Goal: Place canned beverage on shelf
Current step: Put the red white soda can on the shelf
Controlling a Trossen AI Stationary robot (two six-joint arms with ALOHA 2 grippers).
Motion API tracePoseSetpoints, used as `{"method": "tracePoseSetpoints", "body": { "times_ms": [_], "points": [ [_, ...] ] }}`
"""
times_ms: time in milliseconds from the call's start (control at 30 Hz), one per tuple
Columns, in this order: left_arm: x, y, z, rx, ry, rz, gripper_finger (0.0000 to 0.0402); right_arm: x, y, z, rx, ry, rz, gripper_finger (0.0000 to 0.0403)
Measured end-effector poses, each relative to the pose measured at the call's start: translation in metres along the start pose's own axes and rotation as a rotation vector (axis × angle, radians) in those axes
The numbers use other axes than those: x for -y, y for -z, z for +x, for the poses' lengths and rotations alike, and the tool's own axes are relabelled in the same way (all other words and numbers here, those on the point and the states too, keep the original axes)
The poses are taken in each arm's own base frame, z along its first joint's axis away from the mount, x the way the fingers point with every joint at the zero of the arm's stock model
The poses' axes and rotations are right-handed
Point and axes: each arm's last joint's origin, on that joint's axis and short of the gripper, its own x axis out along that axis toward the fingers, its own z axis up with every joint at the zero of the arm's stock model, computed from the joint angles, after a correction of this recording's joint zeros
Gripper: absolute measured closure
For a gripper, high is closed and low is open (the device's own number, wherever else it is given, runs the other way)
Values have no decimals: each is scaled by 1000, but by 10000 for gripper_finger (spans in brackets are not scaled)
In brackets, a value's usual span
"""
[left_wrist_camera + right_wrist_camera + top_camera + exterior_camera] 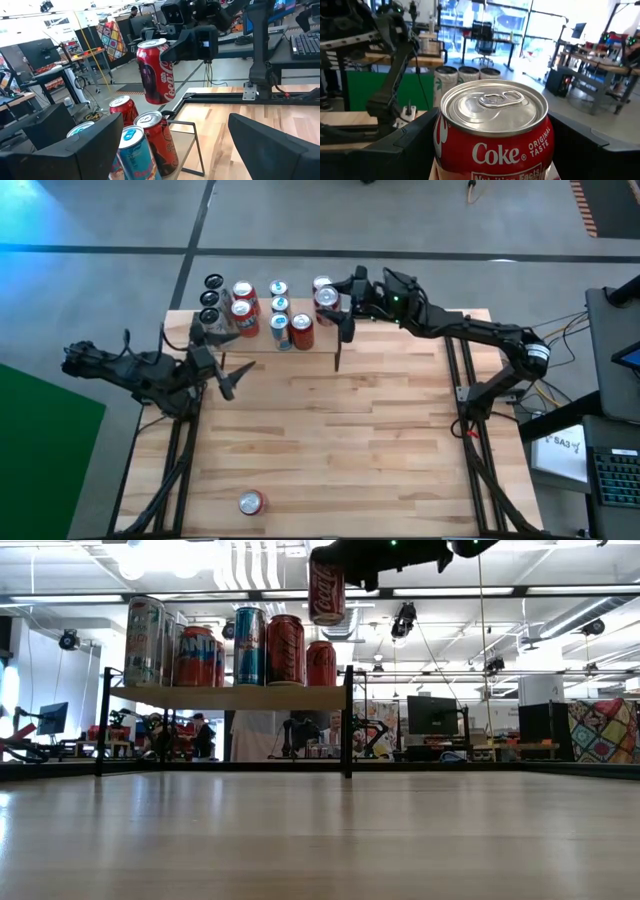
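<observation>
The shelf [230, 697], a light wooden board on thin black uprights, stands at the table's far edge, left of the middle. Several cans [200, 645] stand upright on it. A red Coke can [326, 590] hangs above the shelf's right end, higher than the other cans' tops, with my right gripper [330, 298] shut on it. The can fills the right wrist view [492, 130]. My left gripper [228, 380] stands open and level near the table's left edge, just in front of the shelf, with nothing between its fingers. My right gripper pinches the Coke can's side wall [165, 55], in its upper half, between the two fingers [192, 42]. The fingers come level from the table's right side. The can is lifted clear of the shelf, top up and slightly tilted.
Another red can [250, 502] stands upright near the table's front edge, left of the middle. The butcher-block tabletop [340, 420] lies between it and the shelf. Black frame rails run along the table's left and right edges [458, 390].
</observation>
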Motion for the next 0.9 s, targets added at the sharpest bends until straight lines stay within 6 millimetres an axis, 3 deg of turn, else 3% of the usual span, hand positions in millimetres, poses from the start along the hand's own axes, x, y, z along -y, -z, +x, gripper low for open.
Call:
{"method": "tracePoseSetpoints", "body": {
  "times_ms": [467, 900],
  "points": [
    [7, 2, 6, -19, 4, 22, 56, 9, 29, -9, 24, 96, 52, 106],
    [7, 2, 6, -21, 4, 34, 56, 6, 57, -14, 145, 163, 106, 106]
  ]
}}
